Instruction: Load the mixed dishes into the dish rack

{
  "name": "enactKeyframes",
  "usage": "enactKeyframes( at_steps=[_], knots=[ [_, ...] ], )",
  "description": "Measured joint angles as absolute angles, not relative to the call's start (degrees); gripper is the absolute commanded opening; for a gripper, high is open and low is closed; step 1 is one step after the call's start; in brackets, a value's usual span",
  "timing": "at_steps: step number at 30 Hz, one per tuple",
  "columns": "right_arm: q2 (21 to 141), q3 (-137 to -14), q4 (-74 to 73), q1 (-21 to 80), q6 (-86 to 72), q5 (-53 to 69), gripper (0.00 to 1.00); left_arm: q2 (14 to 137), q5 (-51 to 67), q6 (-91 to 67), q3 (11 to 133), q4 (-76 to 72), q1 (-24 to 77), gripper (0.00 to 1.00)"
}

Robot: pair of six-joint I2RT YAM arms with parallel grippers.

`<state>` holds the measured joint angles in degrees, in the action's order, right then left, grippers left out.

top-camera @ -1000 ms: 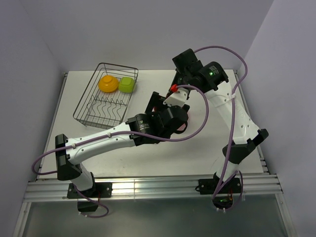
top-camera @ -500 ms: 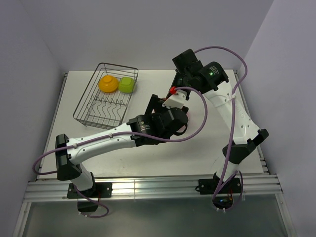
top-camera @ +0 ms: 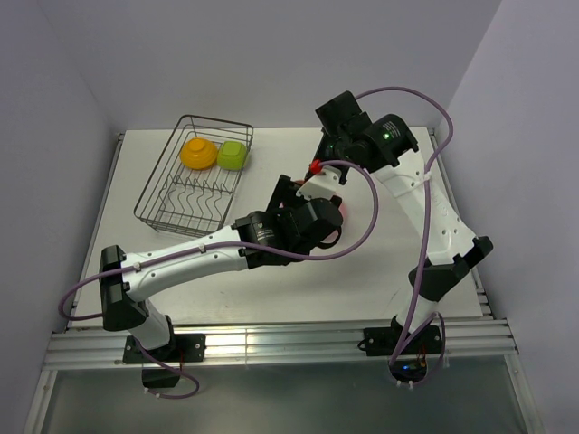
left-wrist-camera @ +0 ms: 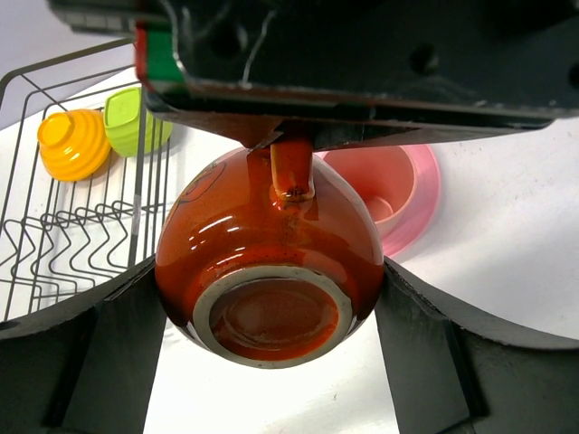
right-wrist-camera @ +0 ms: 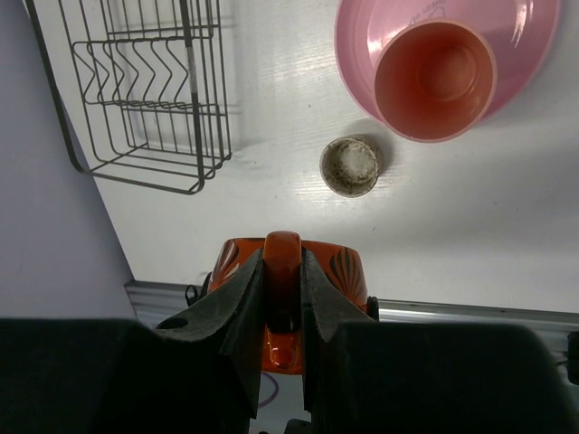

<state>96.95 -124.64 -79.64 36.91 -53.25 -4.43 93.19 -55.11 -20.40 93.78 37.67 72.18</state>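
Observation:
The dark red-brown mug point(left-wrist-camera: 271, 262) hangs above the table, base toward the left wrist camera. My right gripper point(right-wrist-camera: 282, 271) is shut on its handle point(right-wrist-camera: 282, 253). My left gripper point(left-wrist-camera: 271, 303) straddles the mug's body, and both fingers point(left-wrist-camera: 127, 316) touch its sides. The dish rack point(top-camera: 161, 167) stands at the far left. It holds the orange-yellow bowl point(top-camera: 197, 151) and the yellow-green bowl point(top-camera: 232, 155), both upside down. The pink tumbler point(right-wrist-camera: 434, 81) stands on the pink plate point(right-wrist-camera: 362, 36). The small grey-brown dish point(right-wrist-camera: 349, 166) sits beside the plate.
Both arms meet over the middle of the table, just right of the rack. The rack's near half with its upright tines point(left-wrist-camera: 63, 244) holds nothing. Grey walls close in on the left, back and right.
My left gripper's fingers have come in against the mug's sides. Both arms have stayed almost where they were.

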Motion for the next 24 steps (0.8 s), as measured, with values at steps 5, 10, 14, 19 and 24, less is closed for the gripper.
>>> enactKeyframes(
  at_steps=[5,10,14,19,24],
  knots=[
    [96.3,-123.3,-79.1,36.9,-53.7,-4.4,0.00,93.1,-54.8,-20.1,93.4,37.4,72.2,0.00],
    [96.2,-123.3,-78.8,36.9,-53.6,-4.2,0.00,92.7,-54.8,-19.4,93.1,37.0,72.2,0.00],
    [96.2,-123.3,-78.4,36.9,-53.6,-3.4,0.00,91.7,-54.7,-18.7,92.2,36.6,72.2,0.00],
    [96.2,-123.3,-78.1,37.0,-53.6,-2.3,0.10,90.1,-53.9,-18.0,90.8,36.0,72.1,0.00],
    [96.2,-123.3,-77.6,37.3,-53.5,-1.8,0.29,88.8,-53.1,-17.6,89.9,35.8,71.8,0.00]
  ],
)
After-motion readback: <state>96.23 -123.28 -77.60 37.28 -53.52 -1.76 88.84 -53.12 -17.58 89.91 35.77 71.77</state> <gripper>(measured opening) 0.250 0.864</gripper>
